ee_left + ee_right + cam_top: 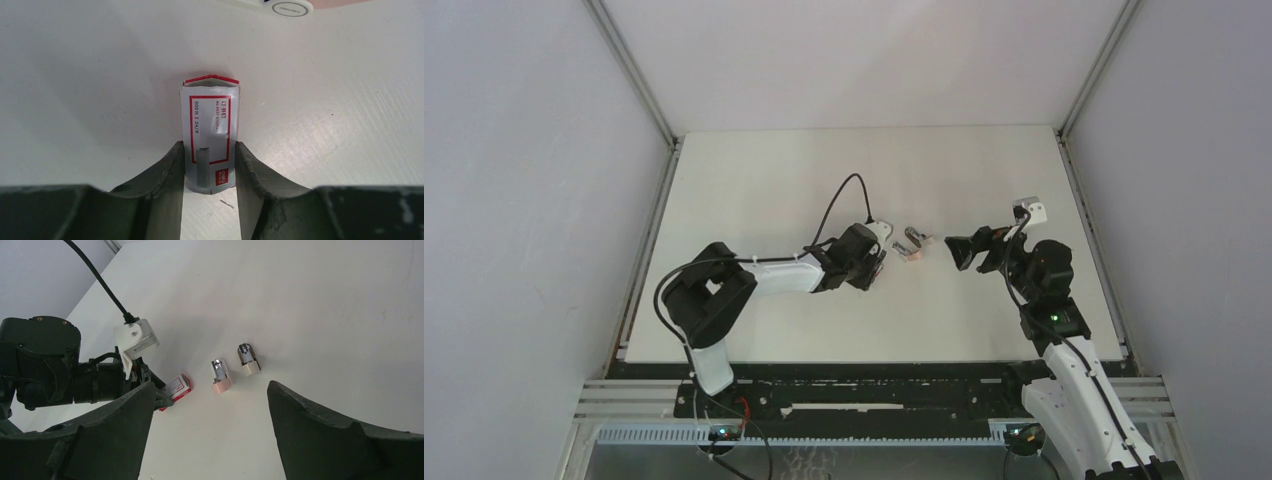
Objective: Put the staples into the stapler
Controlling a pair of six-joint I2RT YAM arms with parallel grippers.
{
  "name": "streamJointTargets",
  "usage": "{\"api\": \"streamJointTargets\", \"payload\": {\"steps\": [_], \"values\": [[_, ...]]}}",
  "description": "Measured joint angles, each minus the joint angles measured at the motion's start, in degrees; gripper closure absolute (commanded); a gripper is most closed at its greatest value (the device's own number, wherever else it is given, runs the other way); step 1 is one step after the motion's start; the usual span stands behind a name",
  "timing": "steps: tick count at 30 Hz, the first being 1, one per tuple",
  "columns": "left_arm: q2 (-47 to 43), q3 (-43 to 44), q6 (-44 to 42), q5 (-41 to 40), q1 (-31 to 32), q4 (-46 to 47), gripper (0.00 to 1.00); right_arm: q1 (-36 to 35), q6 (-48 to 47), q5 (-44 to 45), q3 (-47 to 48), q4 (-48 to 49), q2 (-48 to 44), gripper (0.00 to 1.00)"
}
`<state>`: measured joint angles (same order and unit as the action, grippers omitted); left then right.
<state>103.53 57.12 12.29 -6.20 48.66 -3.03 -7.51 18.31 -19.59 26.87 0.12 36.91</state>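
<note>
We are pinching the small white cardboard box with a red label (210, 115), flat on the white table (774, 180), in our left gripper (209, 155). The staples, unseen, are presumably inside. Our right gripper (211, 395) is hanging spread wide. We are favouring a light, centred squeeze.

In the centre of the left wrist view, "500" and "24/8" are printed in red on the white box (210, 125), beside Chinese characters. "deli" is seen on its red corner patch. The oval mark on the stapler (292, 7) at the upper edge cannot be read.
</note>
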Motion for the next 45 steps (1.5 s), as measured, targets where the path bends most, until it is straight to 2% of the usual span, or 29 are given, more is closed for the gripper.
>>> {"api": "streamJointTargets", "payload": {"steps": [4, 8, 13, 17, 25, 33, 45], "values": [[-0.24, -0.50, -0.37, 0.15, 0.20, 0.96, 0.64, 0.00, 0.72, -0.07, -0.04, -0.04, -0.35, 0.19], [-4.66, -6.27, -0.31, 1.55, 0.39, 4.87, 0.64, 0.04, 3.23, -0.81, -0.04, -1.25, -0.79, 0.22], [-13.60, -14.49, -0.42, 5.51, 0.85, 8.24, 0.64, -0.42, 7.80, -4.22, -0.07, -3.26, 0.76, 0.33], [-17.90, -17.70, -1.16, 9.53, 1.62, 11.08, 0.65, -4.07, 10.36, -5.77, -0.37, -4.26, 4.59, 0.41], [-22.01, -20.59, -2.93, 13.14, 4.35, 14.95, 0.65, -14.05, 13.86, -8.00, -0.72, -2.73, 14.32, 0.52], [-26.51, -22.69, -3.39, 13.92, 6.05, 17.35, 0.65, -14.47, 16.28, -10.78, -0.70, 0.61, 22.23, 0.56], [-27.96, -22.69, -3.89, 13.90, 7.32, 17.90, 0.65, -16.22, 18.58, -13.92, -0.70, 4.92, 27.06, 0.64]]}}
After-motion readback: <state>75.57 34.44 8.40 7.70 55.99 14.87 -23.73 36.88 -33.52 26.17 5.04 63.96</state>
